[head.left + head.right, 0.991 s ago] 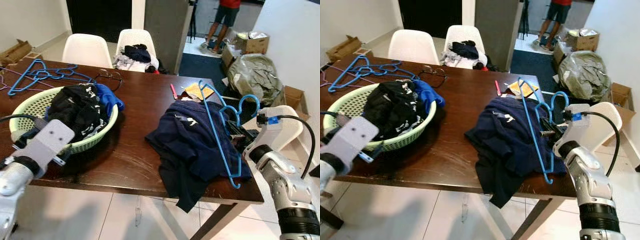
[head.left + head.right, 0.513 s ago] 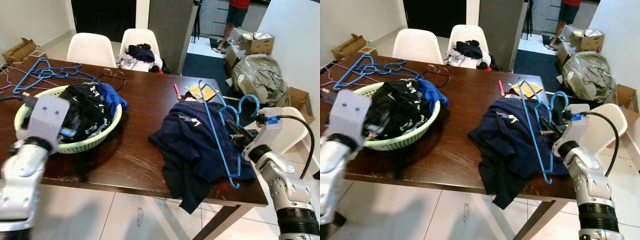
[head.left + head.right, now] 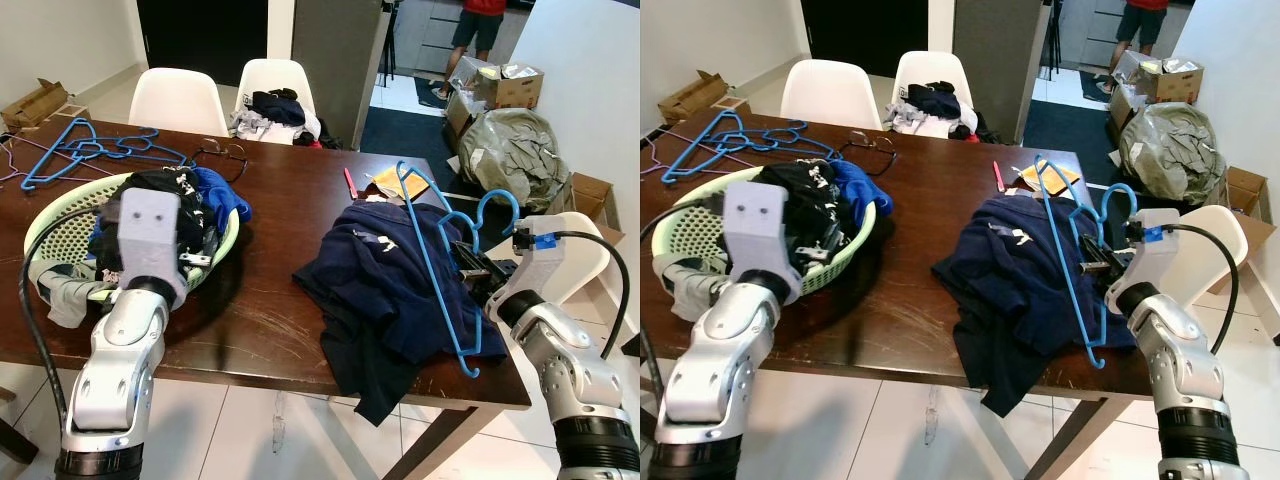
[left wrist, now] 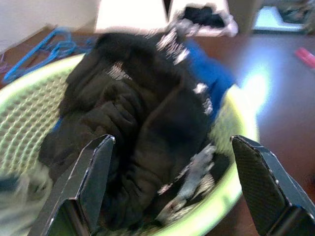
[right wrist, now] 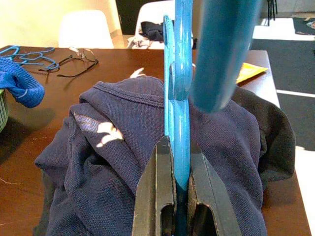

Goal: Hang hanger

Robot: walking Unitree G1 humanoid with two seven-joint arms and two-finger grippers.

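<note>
STEP: you have the blue hanger gripped, garment not yet on it | RIGHT: right gripper pinches the hanger's stem, upright over the navy shirt at the table's right near edge | LEFT: left gripper spread wide above the green basket of clothes | NEXT: feed 1 hanger arm into the shirt collar, judged.

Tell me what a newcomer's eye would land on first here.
The blue hanger stands out, clamped upright in the right gripper over a navy shirt heaped at the table's right end. On the left, the open left gripper hovers at a green basket piled with dark clothes. More blue hangers lie at the far left corner.
</note>
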